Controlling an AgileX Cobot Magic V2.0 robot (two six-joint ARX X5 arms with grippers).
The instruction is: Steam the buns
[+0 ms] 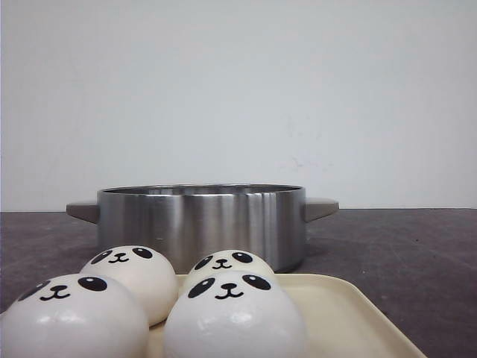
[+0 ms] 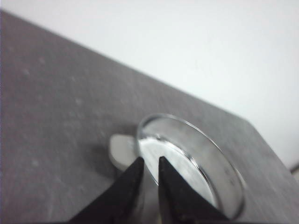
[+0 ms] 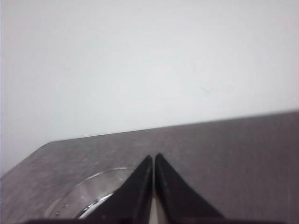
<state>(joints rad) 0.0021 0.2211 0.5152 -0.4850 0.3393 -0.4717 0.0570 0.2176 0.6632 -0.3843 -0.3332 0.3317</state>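
Observation:
Four glossy white buns with black panda faces sit on a cream tray (image 1: 350, 313) at the front of the table: front left (image 1: 71, 317), back left (image 1: 133, 272), back right (image 1: 227, 262), front right (image 1: 235, 313). Neither gripper shows in the front view. In the left wrist view my left gripper (image 2: 150, 161) is all but shut, with a thin gap and nothing between its fingers, above the pot's rim. In the right wrist view my right gripper (image 3: 154, 157) is shut and empty. No bun shows in either wrist view.
A wide, lidless stainless steel pot (image 1: 201, 220) with two grey side handles stands just behind the tray. It also shows in the left wrist view (image 2: 196, 163) with one handle (image 2: 122, 151), and its rim shows in the right wrist view (image 3: 88, 191). A white wall lies beyond the dark table.

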